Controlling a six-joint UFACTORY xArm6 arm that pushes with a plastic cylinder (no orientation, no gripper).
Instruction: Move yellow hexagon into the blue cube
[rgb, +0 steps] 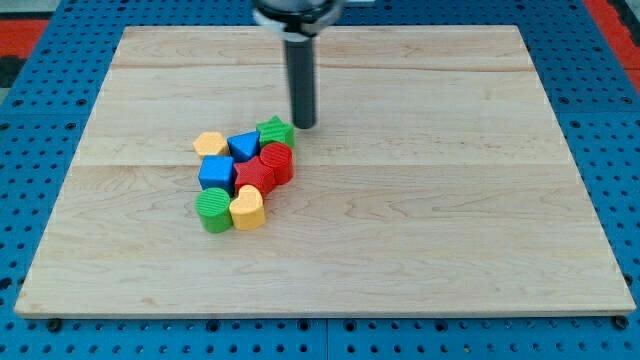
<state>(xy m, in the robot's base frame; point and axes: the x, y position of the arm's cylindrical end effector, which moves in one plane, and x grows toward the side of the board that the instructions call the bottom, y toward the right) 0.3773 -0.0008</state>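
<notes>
Camera view: wooden board (420, 220), blue pegboard (40, 60) surround.

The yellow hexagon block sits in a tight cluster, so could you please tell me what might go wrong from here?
1. My tip is at the cluster's upper right, beside the green star block, far from the yellow hexagon block; a direct approach could scatter blocks.
2. The blue cube touches the red blocks; pushing could shift them too.

Yellow hexagon (210, 143) lies flat, touching the blue cube (216, 172).
</notes>
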